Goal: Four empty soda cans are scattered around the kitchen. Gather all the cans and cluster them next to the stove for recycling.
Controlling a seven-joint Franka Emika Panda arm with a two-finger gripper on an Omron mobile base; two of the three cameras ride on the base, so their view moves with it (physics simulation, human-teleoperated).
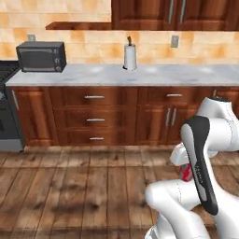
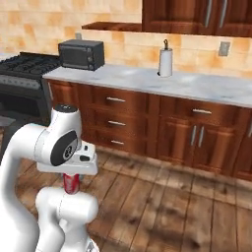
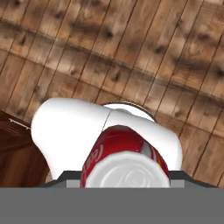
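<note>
A red soda can (image 3: 124,155) sits close to the hand camera, top end toward the lens, held over the wood floor. From the base views the same red can (image 1: 187,172) (image 2: 72,183) shows tucked under the folded arm, with my gripper (image 1: 186,167) (image 2: 72,176) shut on it, low and close to the robot's body. The fingers are hidden behind the can and the arm. The black stove (image 1: 6,116) (image 2: 22,81) stands at the far left, at the end of the counter run.
A marble counter (image 1: 163,74) (image 2: 206,86) over wood cabinets runs along the back wall. On it stand a grey toaster oven (image 1: 41,56) (image 2: 81,54) near the stove and a white paper-towel roll (image 1: 130,57) (image 2: 166,62). Wood plank floor (image 1: 84,186) lies between me and the cabinets.
</note>
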